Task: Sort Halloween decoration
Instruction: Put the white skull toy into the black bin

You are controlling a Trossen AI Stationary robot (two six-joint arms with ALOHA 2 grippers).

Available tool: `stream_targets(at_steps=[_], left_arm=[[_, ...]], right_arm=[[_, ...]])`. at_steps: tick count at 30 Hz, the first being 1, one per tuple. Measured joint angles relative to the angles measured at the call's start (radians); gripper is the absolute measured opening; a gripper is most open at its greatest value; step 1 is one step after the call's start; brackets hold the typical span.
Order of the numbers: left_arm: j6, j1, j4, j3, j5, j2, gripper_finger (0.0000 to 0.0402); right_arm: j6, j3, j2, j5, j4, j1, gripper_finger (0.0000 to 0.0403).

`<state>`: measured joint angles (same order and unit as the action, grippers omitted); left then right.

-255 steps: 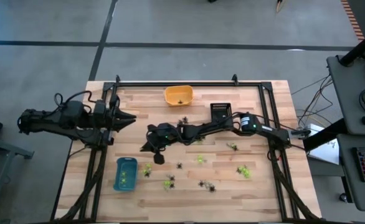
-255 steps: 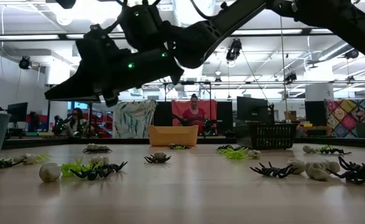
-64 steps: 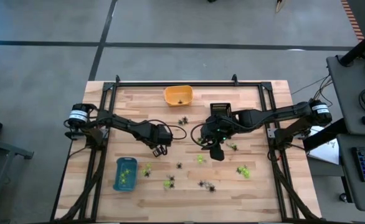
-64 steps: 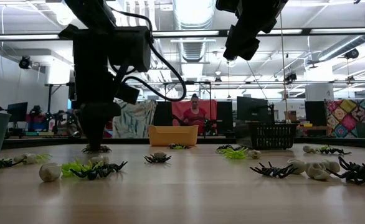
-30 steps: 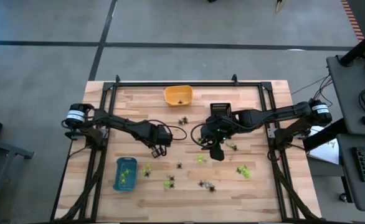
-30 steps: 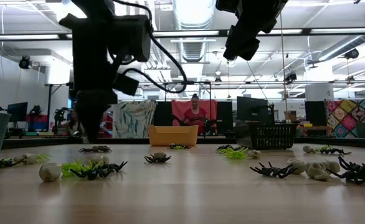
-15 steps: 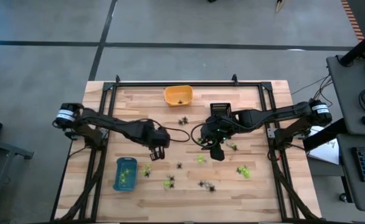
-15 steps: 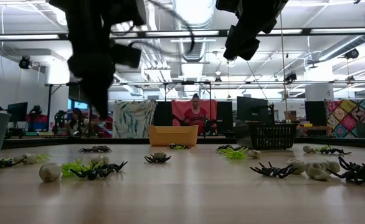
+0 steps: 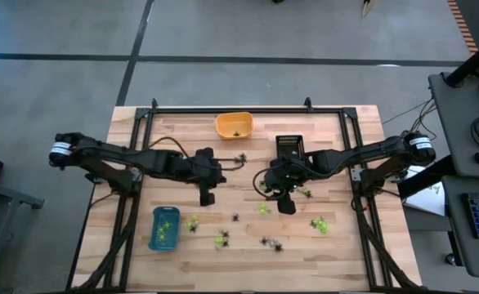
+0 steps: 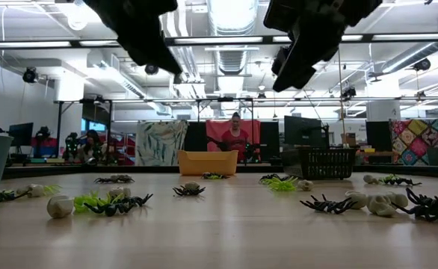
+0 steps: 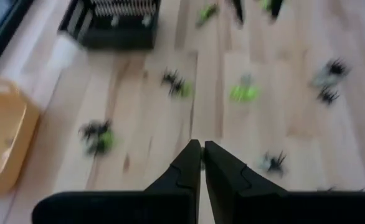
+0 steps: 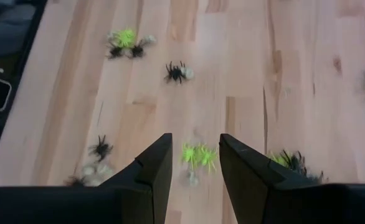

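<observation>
Left gripper raised above the middle of the table, fingers pressed together tip to tip with only a hairline seam between them and nothing visible in that seam; blurred in the low view and cut off by that picture's upper edge. Right gripper poised right of centre, fingers clearly apart and empty, framing a lime-green trinket lying flat on the wood just beyond the tips, its long axis running across the gap; contact not seen. This trinket is a spider, legs splayed. Halloween decoration strewn over the near half and centre of the table: lime-green pieces, black spider-like pieces with legs splayed flat, whitish lumps; facing of most pieces impossible to read from above. A few more lime-green bits resting inside the blue tray near the front left, something small inside the orange tray at the far edge, contents unclear. Black tray partly covered by the right arm in the high view, interior hidden. Seated person visible beyond the table, behind the orange tray.
</observation>
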<state>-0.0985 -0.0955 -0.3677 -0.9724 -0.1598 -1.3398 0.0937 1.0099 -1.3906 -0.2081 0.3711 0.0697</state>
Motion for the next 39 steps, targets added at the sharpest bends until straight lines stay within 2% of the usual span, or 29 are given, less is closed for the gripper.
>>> stream_targets(at_steps=[7,11,15,18,20,22,25,32,39], left_arm=[[0.117,0.099,0.139,0.001,0.029,-0.023,0.0000],[0.193,0.210,0.216,0.001,0.142,-0.054,0.0000],[0.242,0.334,0.294,0.001,0.191,-0.104,0.0000],[0.258,0.405,0.387,-0.009,0.320,-0.159,0.0000],[0.255,0.429,0.476,-0.024,0.429,-0.213,0.0000],[0.243,0.437,0.585,-0.044,0.493,-0.271,0.0000],[0.239,0.438,0.690,-0.108,0.511,-0.371,0.0000],[0.232,0.438,0.694,-0.335,0.516,-0.610,0.0000],[0.175,0.438,0.692,-0.489,0.570,-0.788,0.0000]], right_arm=[[-0.081,-0.086,0.089,0.001,-0.139,0.001,0.0123],[-0.151,-0.117,0.160,0.006,-0.199,-0.017,0.0123],[-0.214,-0.150,0.220,0.061,-0.234,-0.049,0.0123],[-0.241,-0.168,0.257,0.086,-0.231,-0.082,0.0123],[-0.244,-0.174,0.279,0.087,-0.229,-0.109,0.0123],[-0.244,-0.182,0.296,0.087,-0.223,-0.129,0.0123],[-0.248,-0.200,0.326,0.079,-0.218,-0.150,0.0123],[-0.239,-0.238,0.387,0.077,-0.222,-0.157,0.0123],[-0.217,-0.239,0.397,0.077,-0.242,-0.155,0.0123]])
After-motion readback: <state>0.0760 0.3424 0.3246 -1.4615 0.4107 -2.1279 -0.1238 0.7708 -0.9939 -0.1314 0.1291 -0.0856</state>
